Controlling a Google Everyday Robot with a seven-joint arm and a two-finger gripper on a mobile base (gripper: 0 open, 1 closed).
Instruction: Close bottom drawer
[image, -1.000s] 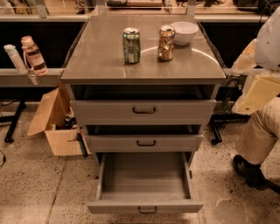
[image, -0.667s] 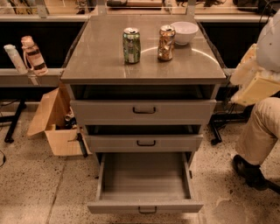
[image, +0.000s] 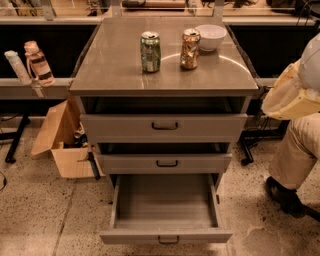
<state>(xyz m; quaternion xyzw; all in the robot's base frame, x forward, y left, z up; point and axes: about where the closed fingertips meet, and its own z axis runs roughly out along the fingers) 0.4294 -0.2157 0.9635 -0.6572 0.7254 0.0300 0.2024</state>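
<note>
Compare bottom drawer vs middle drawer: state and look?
The bottom drawer is pulled far out, with its plain grey inside in full view. The middle drawer shows only its front panel, back near the cabinet. The bottom drawer's front sits down by the floor and looks shorter than the middle drawer's front. Both are grey metal with a small dark centre handle. The end effector is in view at the right edge.

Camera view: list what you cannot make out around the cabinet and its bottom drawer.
- Tool: partly cut off by the right edge.
- Top drawer and middle drawer: insides dark, shaded by the cabinet top and the drawer above.
- Bottom drawer: rear of its grey inside hidden under the middle drawer.
- Green can: print too small to read.
- Person: cut off by the right edge.
</note>
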